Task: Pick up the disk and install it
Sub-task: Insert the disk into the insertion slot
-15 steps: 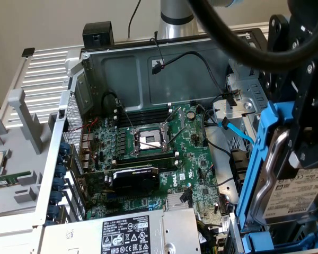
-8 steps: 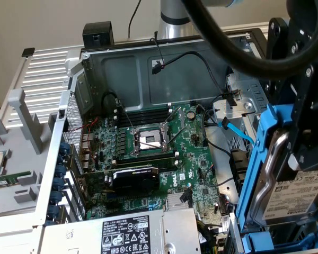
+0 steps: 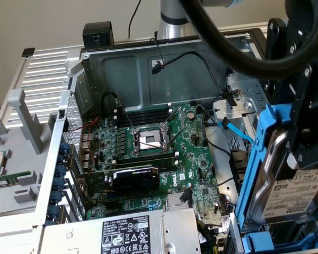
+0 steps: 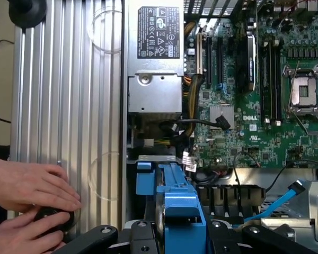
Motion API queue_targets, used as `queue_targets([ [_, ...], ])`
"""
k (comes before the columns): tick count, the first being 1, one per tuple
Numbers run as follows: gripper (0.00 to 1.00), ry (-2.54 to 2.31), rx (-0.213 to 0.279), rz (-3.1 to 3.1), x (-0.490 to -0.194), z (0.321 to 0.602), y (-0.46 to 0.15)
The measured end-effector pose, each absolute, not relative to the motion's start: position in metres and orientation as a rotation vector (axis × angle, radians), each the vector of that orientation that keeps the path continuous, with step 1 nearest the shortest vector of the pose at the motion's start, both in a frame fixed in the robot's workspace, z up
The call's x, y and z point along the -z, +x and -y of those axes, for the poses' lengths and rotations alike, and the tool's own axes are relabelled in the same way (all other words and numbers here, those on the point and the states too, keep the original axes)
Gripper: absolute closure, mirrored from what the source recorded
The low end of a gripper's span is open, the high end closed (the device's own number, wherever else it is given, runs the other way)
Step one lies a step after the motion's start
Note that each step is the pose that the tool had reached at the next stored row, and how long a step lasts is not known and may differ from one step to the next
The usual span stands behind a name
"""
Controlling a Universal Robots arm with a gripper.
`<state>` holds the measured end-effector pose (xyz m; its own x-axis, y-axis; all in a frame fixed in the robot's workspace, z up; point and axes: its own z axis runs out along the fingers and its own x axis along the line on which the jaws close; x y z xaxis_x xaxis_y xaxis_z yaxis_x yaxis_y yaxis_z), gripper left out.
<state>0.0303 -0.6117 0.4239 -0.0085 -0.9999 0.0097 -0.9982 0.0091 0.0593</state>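
At the open computer case (image 3: 138, 69), jaws pinch the disk (image 3: 294, 196) upright, blue cable (image 3: 236, 131) near.

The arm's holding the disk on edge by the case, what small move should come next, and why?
Probably a slow, short descent straight down. The disk sits on edge in the jaws, apparently just above the blue bay frame at the exterior view's right. The blue cable lies close by, so going slowly guards against a snag.

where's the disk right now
The disk is at the exterior view's right edge, tilted on end in the hand, over the open case and beside the blue cable.
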Motion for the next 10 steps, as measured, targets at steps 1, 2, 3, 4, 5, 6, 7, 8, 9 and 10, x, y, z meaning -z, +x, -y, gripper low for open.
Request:
queue_targets([
  [1,0.63,2.177,0.055,2.196,-0.4236,0.6115,0.0303],
  [2,0.63,2.177,0.055,2.196,-0.4236,0.6114,0.0303],
  [3,0.63,2.177,0.055,2.196,-0.4235,0.6113,0.0303],
  [4,0.63,2.177,0.054,2.196,-0.4234,0.6111,0.0303],
  [5,0.63,2.177,0.054,2.196,-0.4232,0.6111,0.0303],
  [6,0.63,2.177,0.054,2.196,-0.4231,0.6111,0.0303],
  [7,0.63,2.177,0.054,2.196,-0.4229,0.6111,0.0303],
  [8,0.63,2.177,0.054,2.196,-0.4227,0.6111,0.0303],
  [9,0.63,2.177,0.054,2.196,-0.4225,0.6111,0.0303],
  [10,0.63,2.177,0.054,2.196,-0.4223,0.6111,0.0303],
])
